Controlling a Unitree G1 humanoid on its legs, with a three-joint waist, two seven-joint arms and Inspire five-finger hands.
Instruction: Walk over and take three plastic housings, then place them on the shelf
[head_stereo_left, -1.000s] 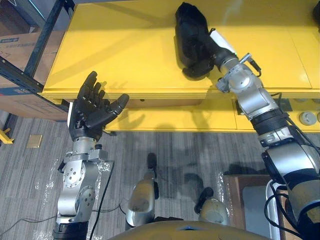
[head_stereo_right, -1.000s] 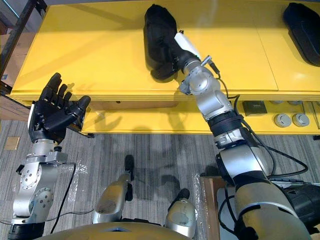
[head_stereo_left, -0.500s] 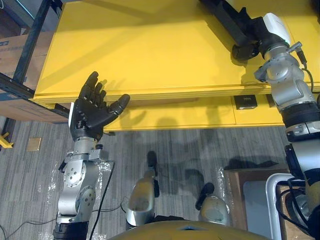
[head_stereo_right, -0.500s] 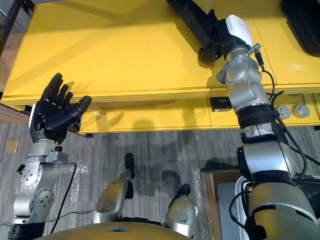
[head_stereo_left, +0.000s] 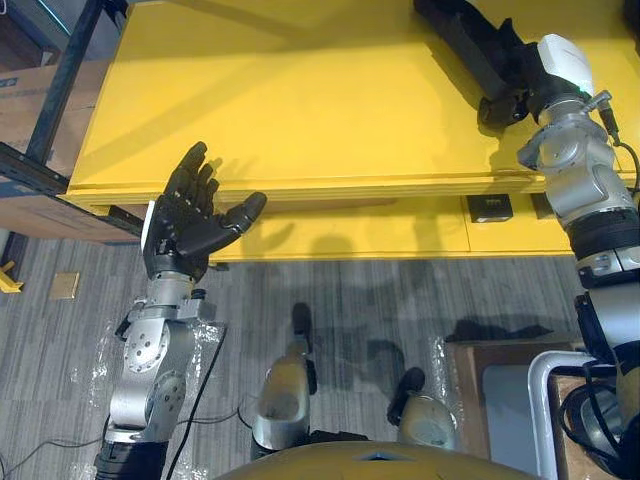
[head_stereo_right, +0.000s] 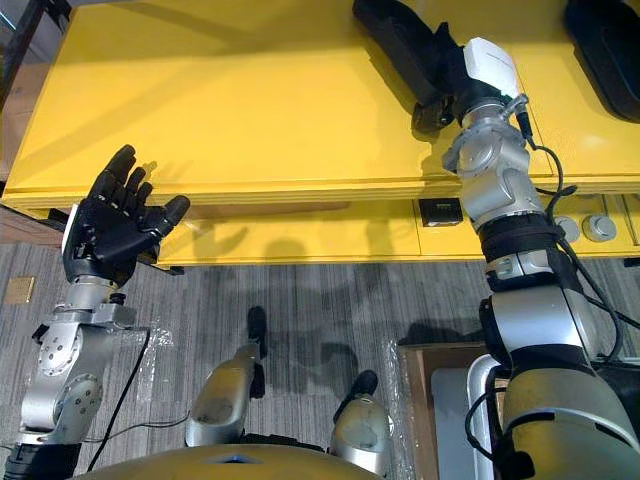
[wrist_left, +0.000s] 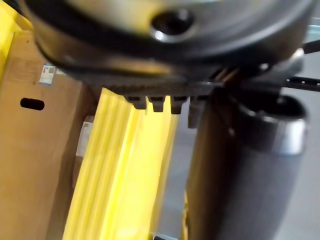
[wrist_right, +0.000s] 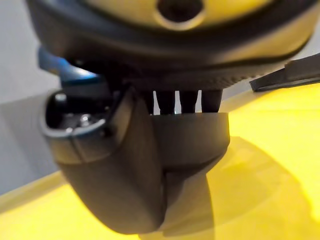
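The yellow worktop (head_stereo_left: 300, 90) runs across the far side of the scene, above a grey carpeted floor (head_stereo_left: 350, 300). At its left end a dark metal rack (head_stereo_left: 78, 75) slants past a brown cardboard box (head_stereo_left: 30, 100). The box shows just its closed side, with a slot handle, so what is in it cannot be told. A black plastic housing (head_stereo_right: 398, 42) lies angled over the far right part of the worktop, with the right hand (head_stereo_left: 515, 90) clamped on its near end. In the right wrist view the fingers (wrist_right: 180, 100) curl over the housing's edge and the thumb is against its side, with its shadow on the yellow surface below. Whether the housing touches the worktop cannot be told. A second black housing (head_stereo_right: 608, 40) rests on the worktop further right, well apart. The left hand (head_stereo_left: 182, 225) is raised with its palm facing inward by the worktop's front edge, fingers spread and straight, holding nothing. On the lower shelf sit a small dark box and round silver fittings (head_stereo_right: 600, 228).
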